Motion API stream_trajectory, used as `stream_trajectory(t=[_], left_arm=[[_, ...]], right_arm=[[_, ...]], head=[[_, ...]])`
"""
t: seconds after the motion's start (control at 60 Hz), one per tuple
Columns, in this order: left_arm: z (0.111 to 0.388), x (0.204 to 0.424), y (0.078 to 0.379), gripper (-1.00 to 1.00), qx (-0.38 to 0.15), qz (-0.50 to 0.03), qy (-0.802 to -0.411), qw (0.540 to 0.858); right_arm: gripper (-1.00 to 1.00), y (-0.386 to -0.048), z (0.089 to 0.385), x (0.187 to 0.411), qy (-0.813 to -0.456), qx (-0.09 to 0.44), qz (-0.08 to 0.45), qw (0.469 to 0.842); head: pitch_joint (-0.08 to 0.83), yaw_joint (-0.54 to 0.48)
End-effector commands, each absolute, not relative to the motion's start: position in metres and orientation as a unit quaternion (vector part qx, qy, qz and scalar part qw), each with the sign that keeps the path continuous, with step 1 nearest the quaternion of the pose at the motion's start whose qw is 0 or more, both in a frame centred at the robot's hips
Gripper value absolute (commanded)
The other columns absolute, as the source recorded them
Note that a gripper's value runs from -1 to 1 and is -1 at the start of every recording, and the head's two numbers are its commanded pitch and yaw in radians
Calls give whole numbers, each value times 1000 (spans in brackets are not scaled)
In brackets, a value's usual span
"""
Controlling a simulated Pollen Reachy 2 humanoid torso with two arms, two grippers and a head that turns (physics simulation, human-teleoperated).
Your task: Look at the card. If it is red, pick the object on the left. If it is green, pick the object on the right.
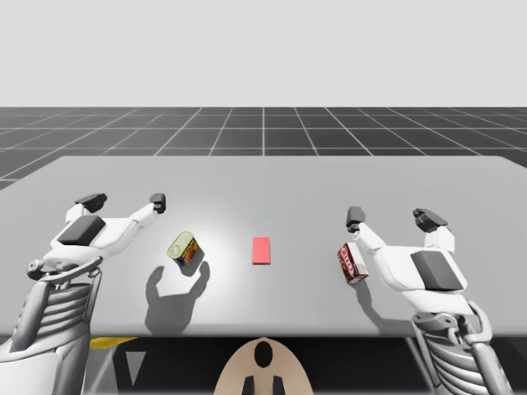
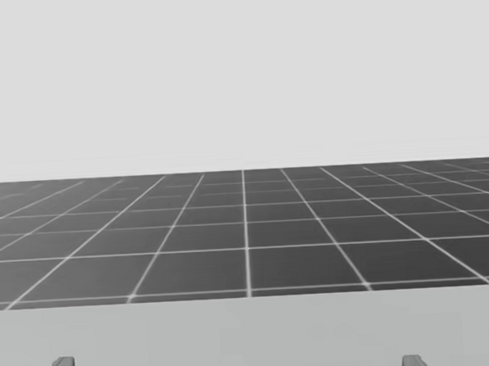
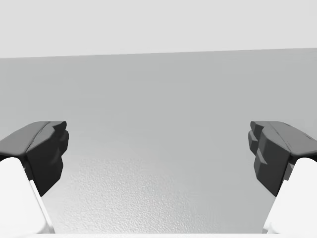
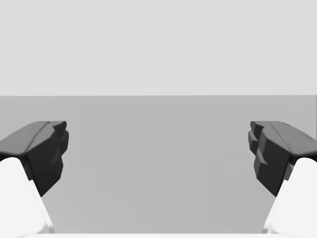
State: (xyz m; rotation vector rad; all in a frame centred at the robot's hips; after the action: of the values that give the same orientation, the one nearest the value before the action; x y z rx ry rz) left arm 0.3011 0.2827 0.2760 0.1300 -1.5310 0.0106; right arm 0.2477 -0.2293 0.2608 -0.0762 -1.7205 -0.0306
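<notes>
Left gripper [image 1: 123,200]: released, fingers spread wide, nothing between them, aimed far across the table [image 1: 263,177].
Card [image 1: 261,250]: red, flat at table centre, so the left object is judged the target.
Yellow can [image 1: 184,248]: left of the card, right of and nearer than the fingertips, not ahead of them; axis unclear.
Nearer arm: left.
Right gripper [image 1: 392,216]: released, well apart from the can, beside the red box [image 1: 352,263].
Left arm pose: forearm low, reaching far-right from the near-left edge.

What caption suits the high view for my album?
Red card between yellow can and red box; left fingers and right fingers open.
</notes>
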Motion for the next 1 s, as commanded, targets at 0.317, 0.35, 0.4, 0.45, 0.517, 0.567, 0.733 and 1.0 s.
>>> stream_trajectory(t=[0.317,0.35,0.4,0.45,0.517,0.567,0.733,1.0], left_arm=[[275,301,282,-1000,63,5,-692,719],[275,302,282,-1000,64,5,-692,719],[274,302,282,-1000,64,5,-692,719],[274,302,282,-1000,64,4,-692,719],[274,302,282,-1000,65,2,-692,719],[274,302,282,-1000,65,1,-692,719],[274,302,282,-1000,65,0,-691,719],[276,301,281,-1000,62,-2,-694,718]], right_arm=[[-1000,-226,264,244,-760,-43,-27,648],[-1000,-226,264,244,-760,-44,-27,648],[-1000,-226,264,245,-759,-44,-27,649],[-1000,-227,264,245,-759,-46,-26,649],[-1000,-227,264,245,-760,-47,-24,648],[-1000,-227,264,245,-760,-46,-23,648],[-1000,-227,264,245,-759,-46,-23,649],[-1000,-226,262,246,-756,-46,-21,653]], head=[[262,0],[291,-2],[358,-5],[423,-9],[486,-12],[545,-14],[688,-11],[773,5]])
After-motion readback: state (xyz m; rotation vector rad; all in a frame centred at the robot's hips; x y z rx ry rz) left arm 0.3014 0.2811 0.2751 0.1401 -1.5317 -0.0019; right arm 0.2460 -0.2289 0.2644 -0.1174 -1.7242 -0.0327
